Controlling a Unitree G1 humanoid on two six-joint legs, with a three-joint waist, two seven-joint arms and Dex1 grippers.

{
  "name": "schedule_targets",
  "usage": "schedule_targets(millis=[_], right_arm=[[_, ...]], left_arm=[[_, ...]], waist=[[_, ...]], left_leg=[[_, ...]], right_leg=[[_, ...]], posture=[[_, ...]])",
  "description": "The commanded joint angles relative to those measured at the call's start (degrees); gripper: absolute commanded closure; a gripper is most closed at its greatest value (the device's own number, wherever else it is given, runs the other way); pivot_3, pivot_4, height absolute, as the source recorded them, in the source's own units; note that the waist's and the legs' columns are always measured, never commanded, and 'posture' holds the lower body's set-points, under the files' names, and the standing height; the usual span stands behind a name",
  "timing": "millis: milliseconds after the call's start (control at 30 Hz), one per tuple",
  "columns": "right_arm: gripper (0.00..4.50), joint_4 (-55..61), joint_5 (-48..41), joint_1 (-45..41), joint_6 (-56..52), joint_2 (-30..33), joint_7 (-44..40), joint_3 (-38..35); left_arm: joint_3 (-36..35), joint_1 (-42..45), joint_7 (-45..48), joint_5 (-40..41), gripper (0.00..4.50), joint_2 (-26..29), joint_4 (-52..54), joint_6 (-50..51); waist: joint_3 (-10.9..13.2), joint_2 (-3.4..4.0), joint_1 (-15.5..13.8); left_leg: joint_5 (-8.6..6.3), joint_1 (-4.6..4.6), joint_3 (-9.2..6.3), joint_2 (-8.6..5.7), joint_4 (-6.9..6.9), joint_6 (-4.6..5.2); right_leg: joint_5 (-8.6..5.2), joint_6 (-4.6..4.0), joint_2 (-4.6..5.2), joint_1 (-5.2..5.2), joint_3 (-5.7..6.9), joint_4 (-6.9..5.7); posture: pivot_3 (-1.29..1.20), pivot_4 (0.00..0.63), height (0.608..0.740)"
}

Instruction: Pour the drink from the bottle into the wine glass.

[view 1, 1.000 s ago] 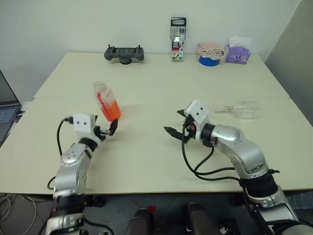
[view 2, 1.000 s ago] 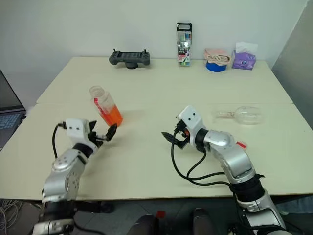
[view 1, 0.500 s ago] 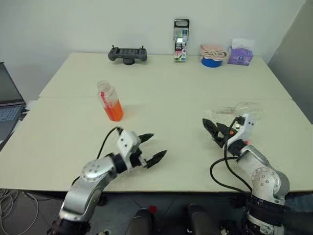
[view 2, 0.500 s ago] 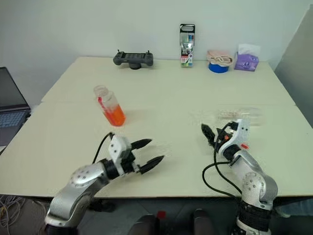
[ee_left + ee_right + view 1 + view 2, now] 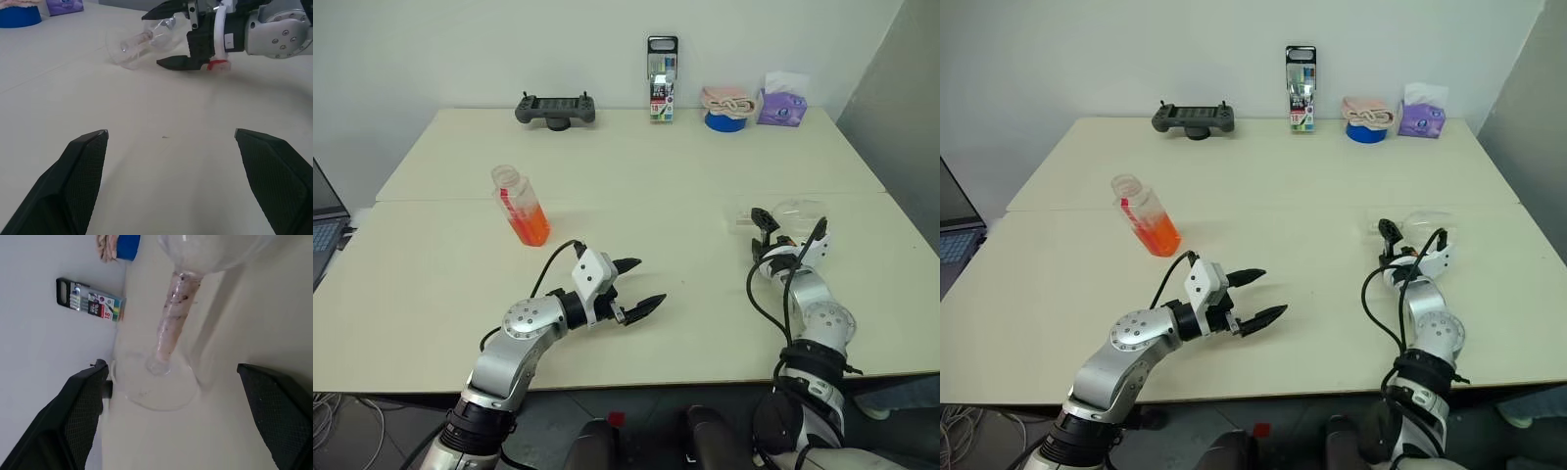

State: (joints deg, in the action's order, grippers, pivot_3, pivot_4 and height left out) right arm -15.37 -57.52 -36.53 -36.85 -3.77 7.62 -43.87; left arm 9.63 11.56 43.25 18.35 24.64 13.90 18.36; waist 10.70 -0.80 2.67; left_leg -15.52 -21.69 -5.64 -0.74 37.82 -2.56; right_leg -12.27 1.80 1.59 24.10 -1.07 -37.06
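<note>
Pale counter [image 5: 636,166] gave you open room mid-surface. Your clear stemmed wine glass [image 5: 783,212] lay on its side near the right edge: fragile, slick, apt to roll; its thin stem looked the best hold. Right pincer [image 5: 790,231] gaped just before it, left pincer [image 5: 638,284] gaped empty, well apart from the small orange-filled plastic bottle [image 5: 521,205] standing upright at left.

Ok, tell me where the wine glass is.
The wine glass lies on its side on the table's right part, just beyond the open right gripper.
</note>
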Motion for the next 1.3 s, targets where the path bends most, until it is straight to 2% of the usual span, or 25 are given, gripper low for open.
schedule_targets(millis=[33, 133, 233, 467, 567, 600, 700, 800, 900, 1033, 1167, 1300], right_arm=[[0.0, -6.31, -0.49, -3.6, 5.79, 1.89, -1.65, -0.42], [0.0, -12.39, -0.1, -5.77, 9.89, 3.52, -3.27, -0.77], [0.6, -19.54, 1.0, -8.1, 13.51, 5.33, -4.89, -0.5], [3.11, -30.57, 2.23, -11.66, 18.95, 7.83, -8.75, 0.02], [4.12, -31.8, 3.73, -12.05, 20.18, 8.56, -8.38, 1.06], [4.3, -29.9, 5.31, -11.61, 19.98, 8.6, -8.67, 2.93], [4.31, -19.27, 10.46, -8.7, 17.54, 7.95, -9.96, 10.87], [4.31, -6.41, 18.81, -3.77, 16.18, 7.7, -12.67, 23.4], [4.31, -0.76, 28.02, -1.31, 20.16, 7.18, -14.64, 33.31], [4.31, -4.94, 47.26, -1.33, 37.45, 6.3, -16.27, 48.26], [4.31, -14.12, 54.49, -3.09, 49.84, 3.96, -14.83, 51.59], [4.31, -19.54, 59.58, -3.94, 57.22, 3.05, -13.61, 53.52]], left_arm=[[0.14, 0.48, -0.1, -0.44, 0.09, -0.48, 1.27, -0.96], [0.06, 0.1, -0.55, -0.98, 0.09, -0.72, 1.44, -0.95], [-0.38, 0.12, -1.0, -1.19, 0.06, -0.82, 1.42, -0.81], [-0.89, 1.04, -1.59, -1.58, 0.06, -0.56, 1.03, -0.62], [-1.15, 1.21, -1.58, -1.72, 0.06, -0.34, 0.93, -0.63], [-1.44, 1.19, -1.61, -1.66, 0.06, -0.19, 0.92, -0.56], [-3.1, 0.58, -1.79, -0.72, 0.06, 0.44, 1.54, 0.1], [-5.54, -1.24, -1.43, 0.24, 0.06, 2.2, 3.23, 0.93], [-8.83, -3.81, -1.3, 1.98, 0.06, 4.32, 5.48, 2.64], [-14.31, -10.22, -0.74, 6.34, 0.06, 7.6, 10.51, 6.79], [-17.42, -14.01, -1.99, 10.55, 0.06, 8.17, 14.67, 10.4], [-21.52, -17.61, -3.12, 14.34, 0.06, 8.62, 17.23, 13.47]], waist=[[0.0, 0.0, 0.16], [0.0, 0.0, 0.21], [0.0, 0.0, 0.22], [-0.03, -0.03, 0.31], [-0.06, -0.06, 0.39], [-0.06, -0.06, 0.36], [-0.03, -0.01, 0.36], [-0.02, 0.01, 0.4], [-0.02, 0.0, 0.69], [-0.01, 0.01, 1.37], [0.0, -0.04, 1.24], [0.03, -0.14, 0.41]], left_leg=[[0.0, 0.01, 0.01, 0.02, 0.0, 0.0], [0.0, 0.02, 0.05, 0.19, 0.01, 0.01], [-0.01, 0.05, 0.05, 0.29, 0.01, 0.02], [-0.02, 0.16, 0.15, 0.35, 0.0, 0.04], [-0.03, 0.32, 0.18, 0.37, -0.01, 0.05], [-0.05, 0.47, 0.17, 0.38, -0.02, 0.08], [-0.1, 0.7, 0.18, 0.38, -0.11, 0.16], [-0.1, 0.72, 0.18, 0.4, -0.31, 0.16], [-0.09, 0.75, 0.4, 0.44, -0.73, 0.15], [-0.08, 0.82, 1.0, 0.64, -0.92, 0.15], [-0.09, 0.83, 1.17, 0.6, -0.88, 0.13], [-0.09, 0.8, 1.23, 0.45, -0.81, 0.12]], right_leg=[[0.01, -0.02, -0.03, 0.0, 0.0, 0.0], [0.03, -0.05, -0.22, -0.01, -0.02, 0.03], [0.04, -0.07, -0.32, -0.01, -0.01, 0.03], [0.03, -0.07, -0.39, -0.05, -0.12, 0.02], [0.0, -0.03, -0.42, -0.19, -0.14, 0.05], [-0.04, -0.01, -0.43, -0.36, -0.14, 0.1], [-0.15, -0.11, -0.43, -0.55, -0.14, 0.13], [-0.18, -0.15, -0.43, -0.46, -0.15, 0.11], [-0.19, -0.17, -0.43, -0.12, -0.35, 0.03], [-0.18, -0.18, -0.65, 0.24, -0.95, -0.08], [-0.18, -0.15, -0.65, 0.23, -1.12, 0.01], [-0.13, -0.08, -0.5, 0.2, -1.21, 0.09]], posture=[[0.0, 0.15, 0.74], [0.0, 0.15, 0.74], [0.0, 0.15, 0.74], [0.0, 0.15, 0.74], [0.0, 0.15, 0.74], [0.0, 0.15, 0.74], [0.0, 0.15, 0.74], [0.0, 0.15, 0.74], [0.0, 0.15, 0.74], [0.0, 0.15, 0.74], [0.0, 0.15, 0.74], [0.0, 0.15, 0.74]])
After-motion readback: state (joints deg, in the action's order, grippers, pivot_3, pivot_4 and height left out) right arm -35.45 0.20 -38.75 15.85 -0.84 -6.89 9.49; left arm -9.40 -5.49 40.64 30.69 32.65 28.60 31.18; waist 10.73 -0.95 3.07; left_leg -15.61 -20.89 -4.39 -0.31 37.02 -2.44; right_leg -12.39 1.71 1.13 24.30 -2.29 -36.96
